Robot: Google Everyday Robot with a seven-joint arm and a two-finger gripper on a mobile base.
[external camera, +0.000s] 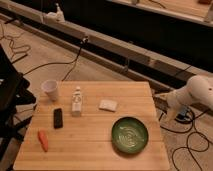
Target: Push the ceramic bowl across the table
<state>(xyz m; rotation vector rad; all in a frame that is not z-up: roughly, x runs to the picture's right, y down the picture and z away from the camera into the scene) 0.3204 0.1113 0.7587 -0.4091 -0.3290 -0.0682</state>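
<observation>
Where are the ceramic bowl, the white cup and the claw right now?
ceramic bowl [129,135]: camera view, swirled centre.
white cup [51,93]: camera view, side wall.
claw [172,104]: camera view, arm's tip, right of the table [95,150].

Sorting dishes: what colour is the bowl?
The bowl is dark green, pale-swirled; camera view. The gripper hangs beside the table.

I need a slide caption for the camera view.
The ceramic bowl rests on the table near its corner; the gripper hangs off the table's edge, apart from the bowl.
</observation>
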